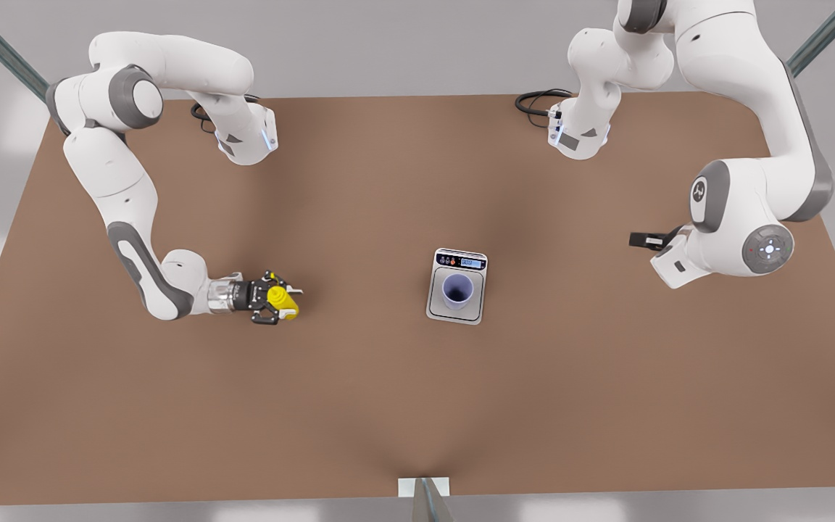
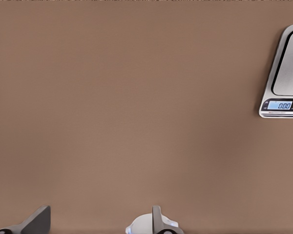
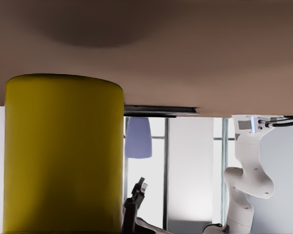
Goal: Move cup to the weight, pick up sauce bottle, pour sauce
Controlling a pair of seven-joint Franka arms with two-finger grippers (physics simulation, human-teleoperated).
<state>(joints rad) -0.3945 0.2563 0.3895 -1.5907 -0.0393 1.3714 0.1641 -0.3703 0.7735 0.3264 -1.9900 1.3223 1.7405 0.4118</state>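
Observation:
The lavender-blue cup (image 1: 457,290) stands upright on the plate of the weight (image 1: 438,310), a small silver scale near the table's middle. At the front view's left, my right gripper (image 1: 276,299) reaches in sideways, low over the table, and is shut on the yellow sauce bottle (image 1: 285,303). The right wrist view has the bottle's body (image 3: 63,156) close up and the cup (image 3: 138,139) far beyond it. My left gripper (image 1: 642,239) waits at the front view's right, well away from the scale, open with nothing between its fingers. The left wrist view catches the scale's display end (image 2: 283,105).
The brown table (image 1: 359,406) spreads wide around the scale. Both arm bases with black cables (image 1: 537,101) sit along the far edge. A small white bracket (image 1: 423,487) marks the middle of the near edge. The left arm's bulky elbow (image 1: 758,239) hangs over the front view's right side.

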